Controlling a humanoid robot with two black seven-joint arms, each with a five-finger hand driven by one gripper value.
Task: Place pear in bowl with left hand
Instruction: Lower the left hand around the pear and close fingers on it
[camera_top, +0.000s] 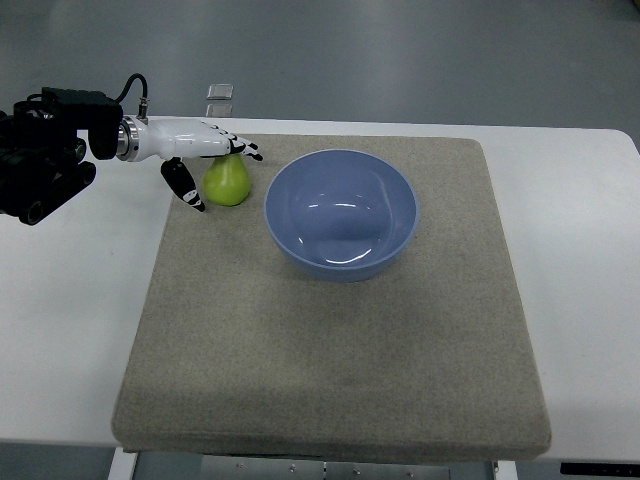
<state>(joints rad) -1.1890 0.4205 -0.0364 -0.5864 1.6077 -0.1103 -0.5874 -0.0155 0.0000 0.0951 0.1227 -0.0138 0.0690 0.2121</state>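
On the grey mat (330, 340) covering the white worktop (70, 330), a green pear (228, 182) stands just left of the empty blue bowl (341, 213). The left robot hand (205, 160) arches over the pear, fingers spread around it, thumb beside its left flank, not visibly gripping.

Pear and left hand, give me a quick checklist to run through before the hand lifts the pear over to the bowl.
1. Left hand at the pear: ok, fingers reach over its top and the thumb hangs at its left side.
2. Firm grasp: not ok, the hand is still open around the pear.
3. Pear lifted: not ok, it looks to be sitting on the mat.
4. Bowl ready: ok, upright, empty, just right of the pear.
5. Path from pear to bowl: ok, nothing lies between them.
6. Right hand out of the way: ok, not in view.
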